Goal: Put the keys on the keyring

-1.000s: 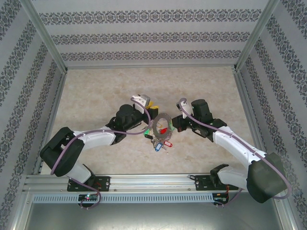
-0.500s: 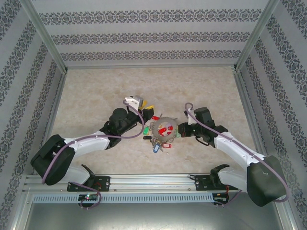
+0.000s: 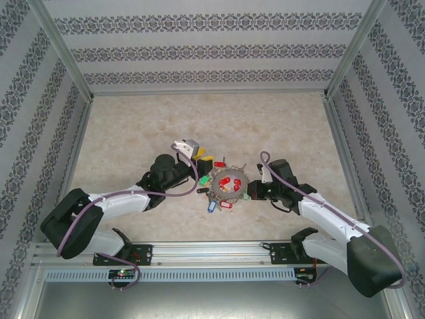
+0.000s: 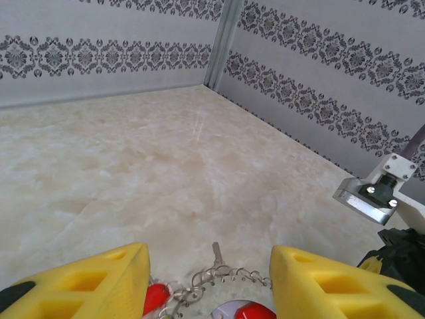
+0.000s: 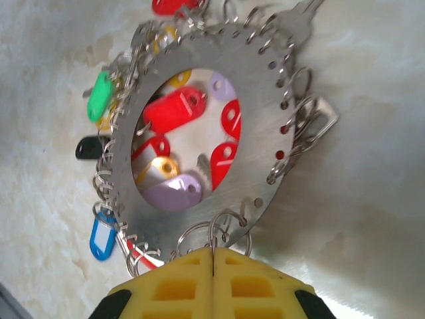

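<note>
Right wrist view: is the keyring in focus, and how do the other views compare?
Right wrist: keyring sharp, mild sheen on the metal, table washed out pale. Left wrist: left end effector cropped at the bottom, far walls crisp. Top external: even light, faint shadows, keyring small.

Far half of table (image 3: pixel 199 119) open; L fingers (image 4: pixel 80 282) & R fingers (image 5: pixel 179 289) crowd keyring (image 3: pixel 226 183) sides.

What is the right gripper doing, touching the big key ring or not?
Touching. The right wrist view shows the shut right gripper pinching the near edge of the ring.
</note>
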{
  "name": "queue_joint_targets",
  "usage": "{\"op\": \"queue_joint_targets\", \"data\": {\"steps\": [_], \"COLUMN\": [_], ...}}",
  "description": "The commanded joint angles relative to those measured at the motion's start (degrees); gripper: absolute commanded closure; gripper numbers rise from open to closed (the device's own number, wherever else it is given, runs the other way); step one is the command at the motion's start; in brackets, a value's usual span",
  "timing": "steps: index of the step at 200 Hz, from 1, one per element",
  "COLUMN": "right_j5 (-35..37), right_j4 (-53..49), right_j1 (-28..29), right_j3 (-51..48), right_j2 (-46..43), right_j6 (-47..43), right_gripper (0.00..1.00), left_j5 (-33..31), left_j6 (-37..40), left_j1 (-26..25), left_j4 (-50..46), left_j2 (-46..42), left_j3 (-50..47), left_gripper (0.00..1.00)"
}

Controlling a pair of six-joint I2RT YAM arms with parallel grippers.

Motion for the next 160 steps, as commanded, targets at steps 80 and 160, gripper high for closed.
{"op": "queue_joint_targets", "data": {"steps": [80,160], "right_j5": [17.5,-0.5], "right_j4": [-9.6,1.2], "right_j1": [-0.9,-5.5], "right_j3": [-2.5,3.6], "right_j2": [-8.5,8.2], "right_j6": [6.8,6.5], "right_gripper": [0.61,0.54], "left_j5": [0.7,1.0], "left_j6": [-1.2,-14.7], "left_j1": [-0.1,-0.1], "left_j4": [-10.3,-23.4], "left_j2": [-18.1,-13.7], "left_j3": [-9.0,-4.4], "left_gripper": [0.44,0.06]}}
